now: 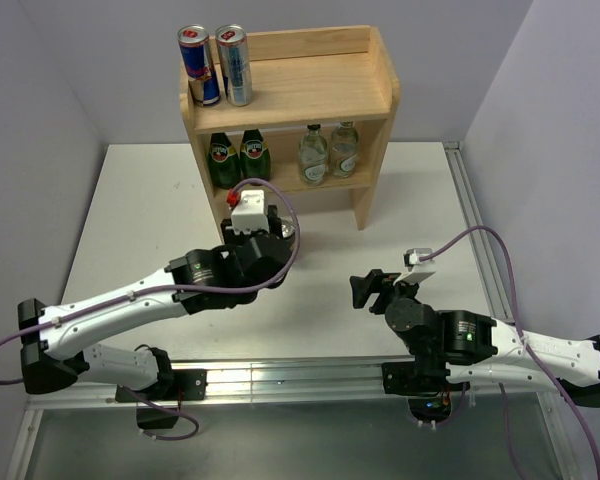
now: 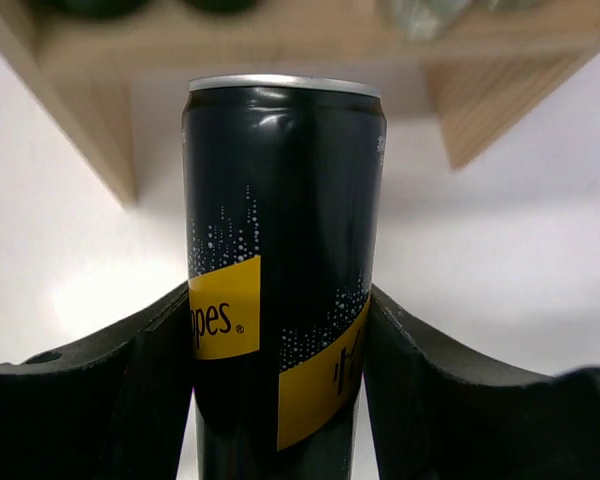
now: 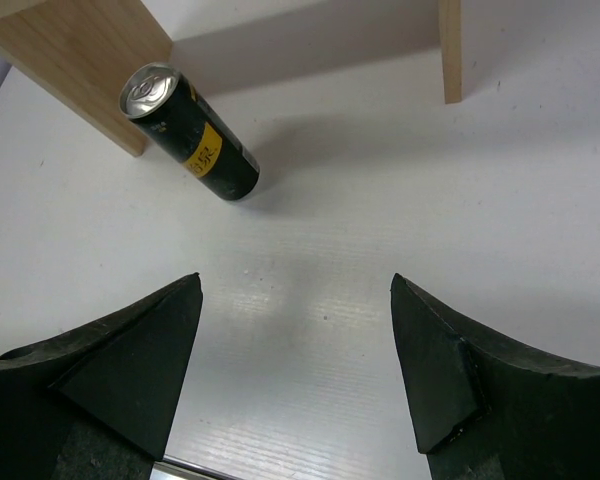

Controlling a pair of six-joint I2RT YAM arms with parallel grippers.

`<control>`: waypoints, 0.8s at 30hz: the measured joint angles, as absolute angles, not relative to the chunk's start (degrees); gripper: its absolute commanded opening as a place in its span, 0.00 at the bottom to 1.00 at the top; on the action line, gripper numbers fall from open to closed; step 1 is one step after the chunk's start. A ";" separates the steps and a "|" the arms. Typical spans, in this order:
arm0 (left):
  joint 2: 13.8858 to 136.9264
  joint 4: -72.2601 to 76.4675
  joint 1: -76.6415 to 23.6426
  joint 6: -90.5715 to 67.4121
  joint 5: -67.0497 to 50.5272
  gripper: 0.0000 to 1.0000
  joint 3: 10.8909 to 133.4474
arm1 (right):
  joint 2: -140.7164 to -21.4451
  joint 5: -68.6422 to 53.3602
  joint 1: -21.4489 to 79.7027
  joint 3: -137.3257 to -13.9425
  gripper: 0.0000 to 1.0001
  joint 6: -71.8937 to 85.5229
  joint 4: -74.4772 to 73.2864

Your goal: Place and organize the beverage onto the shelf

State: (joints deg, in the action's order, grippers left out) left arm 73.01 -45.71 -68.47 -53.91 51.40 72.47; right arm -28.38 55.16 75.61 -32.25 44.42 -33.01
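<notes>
— At the table's (image 1: pixel 130 230) 12 o'clock end, what do you see?

— The shelf (image 1: pixel 310 85), open side toward the arms. Two blue-and-silver cans (image 1: pixel 233 65) stand side by side at the 9 o'clock end of its top board. On the lower tier, two green bottles (image 1: pixel 223 158) sit toward 9 o'clock and two clear glass bottles (image 1: pixel 313 153) toward 3 o'clock.

— And the drink not on it?

— One black-and-gold can (image 2: pixel 280 250), upright, at the shelf's 6 o'clock, in front of the lower tier. The right wrist camera shows it standing on the table, near the foot of the side panel on the 9 o'clock side.

— Does the left gripper (image 2: pixel 280 310) have it?

— From its own camera, yes. The two fingers (image 2: pixel 130 380) sit flush against the can's lower half at 9 and 3 o'clock. A yellow band with dark lettering faces that camera, and the silver rim rises well above the fingertips. The can's base is hidden in that view. From above, the left arm reaches in from about 8 o'clock.

— The right gripper (image 3: pixel 295 290)?

— Spread wide and holding nothing, only bare table between its fingers. From above it hovers at about 4 o'clock from the can, apart from both it and the shelf.
</notes>
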 measured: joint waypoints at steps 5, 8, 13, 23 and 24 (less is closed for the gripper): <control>70.11 -21.21 -68.36 -26.48 56.01 0.00 72.58 | -28.12 55.16 75.61 -32.25 0.83 44.45 -33.01; 70.46 -3.20 -68.36 -9.93 55.51 0.00 73.47 | -27.62 55.11 75.61 -32.25 0.83 44.45 -33.01; 77.06 15.44 -66.72 9.28 49.98 0.00 85.27 | -26.74 55.09 75.61 -32.23 0.82 44.45 -33.01; 90.28 34.92 -57.78 21.80 35.81 0.00 99.98 | -25.50 54.94 75.61 -32.08 0.82 44.45 -32.99; 91.96 35.55 -56.49 21.80 34.70 0.00 101.27 | -25.21 54.89 75.61 -31.90 0.82 44.42 -32.93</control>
State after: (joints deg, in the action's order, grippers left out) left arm 91.96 35.55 -56.49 21.80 34.70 101.27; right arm -25.21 54.89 75.61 -31.90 44.42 -32.93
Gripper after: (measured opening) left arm 0.634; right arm 0.825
